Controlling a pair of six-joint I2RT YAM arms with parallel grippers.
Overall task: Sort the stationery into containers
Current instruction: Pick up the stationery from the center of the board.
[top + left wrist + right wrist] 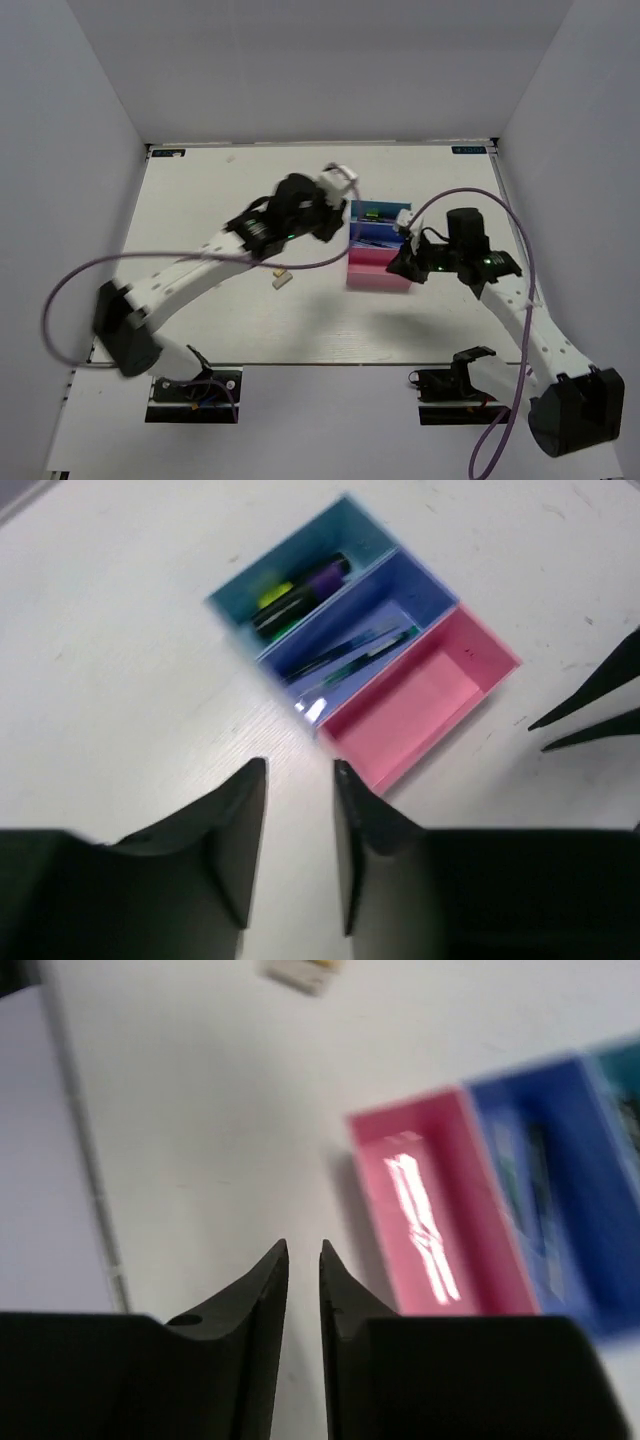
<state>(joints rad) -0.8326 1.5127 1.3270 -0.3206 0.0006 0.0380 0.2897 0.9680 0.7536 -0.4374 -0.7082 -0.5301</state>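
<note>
Left gripper (298, 770) fingers set apart, empty; trays (405, 605) sited ahead, just beyond tips. Right gripper (302, 1250) fingers nearly together, empty; pink tray (440, 1160) offset right. Trays: glossy rectangular plastic, joined.

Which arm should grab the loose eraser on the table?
Probably left: the small pale eraser block lies left of the joined plastic trays, beside the left arm; the right claw sits on their far side.

White counter (200, 200) beneath both pairs of jaws, pale grey walls (60, 150) beyond and beside them.
</note>
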